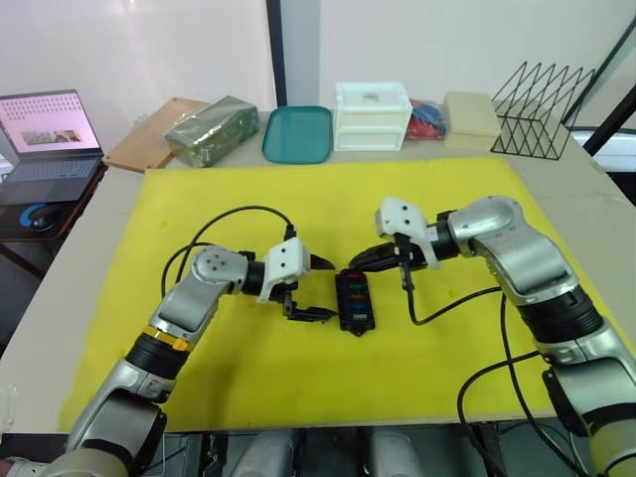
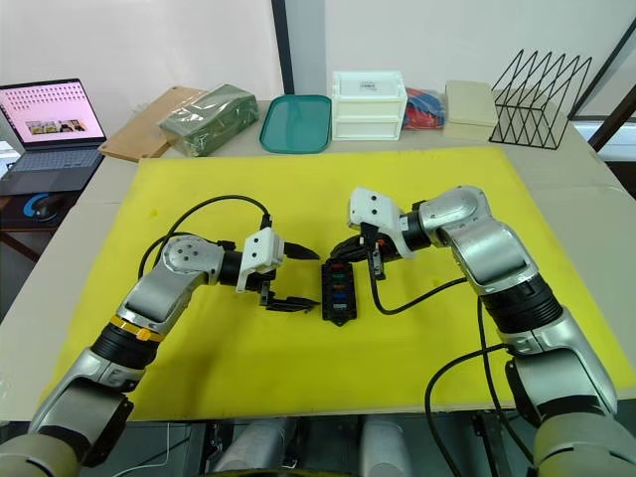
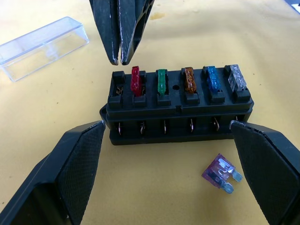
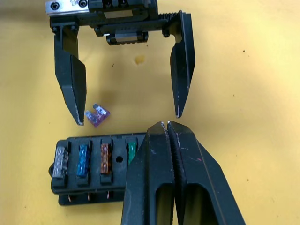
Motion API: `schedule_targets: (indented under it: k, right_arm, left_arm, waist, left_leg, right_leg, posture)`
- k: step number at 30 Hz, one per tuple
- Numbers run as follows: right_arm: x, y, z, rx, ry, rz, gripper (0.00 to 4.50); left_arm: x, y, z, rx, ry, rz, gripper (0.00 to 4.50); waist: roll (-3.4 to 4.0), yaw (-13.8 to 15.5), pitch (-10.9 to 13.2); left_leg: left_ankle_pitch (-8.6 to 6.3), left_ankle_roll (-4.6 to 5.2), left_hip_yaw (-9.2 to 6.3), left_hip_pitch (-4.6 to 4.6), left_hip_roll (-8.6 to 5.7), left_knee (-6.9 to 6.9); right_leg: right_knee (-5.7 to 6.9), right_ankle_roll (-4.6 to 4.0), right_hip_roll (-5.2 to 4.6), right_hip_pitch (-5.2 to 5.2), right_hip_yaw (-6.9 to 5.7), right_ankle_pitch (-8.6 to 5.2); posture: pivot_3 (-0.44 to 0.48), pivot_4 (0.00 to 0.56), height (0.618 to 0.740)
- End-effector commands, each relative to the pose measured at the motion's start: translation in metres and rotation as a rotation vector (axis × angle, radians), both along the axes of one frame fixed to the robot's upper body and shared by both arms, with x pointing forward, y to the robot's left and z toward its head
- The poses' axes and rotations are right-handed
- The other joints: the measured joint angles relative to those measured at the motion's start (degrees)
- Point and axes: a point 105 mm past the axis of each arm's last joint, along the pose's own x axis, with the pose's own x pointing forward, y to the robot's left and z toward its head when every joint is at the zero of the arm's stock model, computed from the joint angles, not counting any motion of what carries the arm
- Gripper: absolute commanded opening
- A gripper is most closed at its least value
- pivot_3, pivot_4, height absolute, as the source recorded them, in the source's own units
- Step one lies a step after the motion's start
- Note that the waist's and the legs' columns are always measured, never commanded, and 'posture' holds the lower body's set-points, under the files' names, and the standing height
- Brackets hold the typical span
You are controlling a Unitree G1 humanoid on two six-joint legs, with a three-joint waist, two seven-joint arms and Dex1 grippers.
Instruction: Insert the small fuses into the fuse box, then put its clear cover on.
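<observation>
Yellow mat [image 1: 328, 378], soft and flat, covers the middle of the tabletop in the head views. At the far left of the frame sits an open laptop [image 1: 45, 139] with a bright screen. Next come a flat brown board [image 1: 149, 134] and a lumpy green packet [image 1: 211, 129] wrapped in shiny plastic. Then comes a smooth teal tray [image 1: 297, 134] with round corners, a boxy white drawer unit [image 1: 372, 116], and at the upper right a black wire rack [image 1: 542, 109] made of thin zigzag bars.

On the mat, left of the middle, the left gripper [image 1: 320, 288] holds its two black fingers wide apart, empty, pointing at the fuse box [image 1: 356, 301]. In the left wrist view the finger pads [image 3: 75, 173] look rough and dotted, one on each side of the box and not touching it.

The fuse box is a small black plastic block with rows of slots, lying at the center of the mat. Five small fuses [image 3: 187, 79] stand in its back row: red, green, amber, blue and grey, see-through like candy. The slot at the end beside the red one is empty. One purple fuse [image 3: 219, 172] lies loose on the mat just beside the box, with two little metal legs.

The clear cover [image 3: 42, 47], a glassy long lid, lies on the mat near the box.

Right of the middle, the right gripper [image 1: 358, 260] has its ridged fingers pressed together, holding nothing, with the tips just above the end of the box.
</observation>
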Motion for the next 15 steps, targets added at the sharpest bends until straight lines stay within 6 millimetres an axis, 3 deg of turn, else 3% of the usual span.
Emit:
schedule_targets:
  k: [1, 10, 15]
  right_arm:
    - [-0.001, 0.003, 0.007, 0.022, -0.029, 0.017, 0.05]
    - [-0.001, -0.002, -0.014, -0.011, 0.000, 0.000, 0.05]
    - [0.003, -0.014, -0.040, -0.070, 0.033, -0.037, 0.05]
  left_arm:
    - [0.001, 0.001, 0.010, -0.007, -0.048, -0.001, 4.50]
    - [0.000, 0.001, 0.010, -0.006, -0.041, -0.002, 4.50]
    - [0.001, 0.001, 0.010, -0.005, -0.041, -0.002, 4.50]
  waist:
    - [0.00, -0.1, 0.0]
    - [0.00, -0.1, 0.0]
    - [0.00, 0.0, 0.0]
  left_leg:
    - [0.00, 0.00, 0.00, 0.00, 0.00, -0.01]
    - [0.00, 0.00, 0.00, 0.00, 0.00, -0.01]
    - [0.00, 0.00, 0.00, 0.00, 0.00, -0.01]
  right_leg:
    - [0.00, 0.00, 0.00, 0.00, 0.00, 0.00]
    - [0.00, 0.00, 0.00, 0.00, 0.00, 0.00]
    - [0.00, 0.00, 0.01, 0.00, 0.00, 0.00]
  posture:
    - [0.000, 0.150, 0.740]
    - [0.000, 0.150, 0.740]
    - [0.000, 0.150, 0.740]
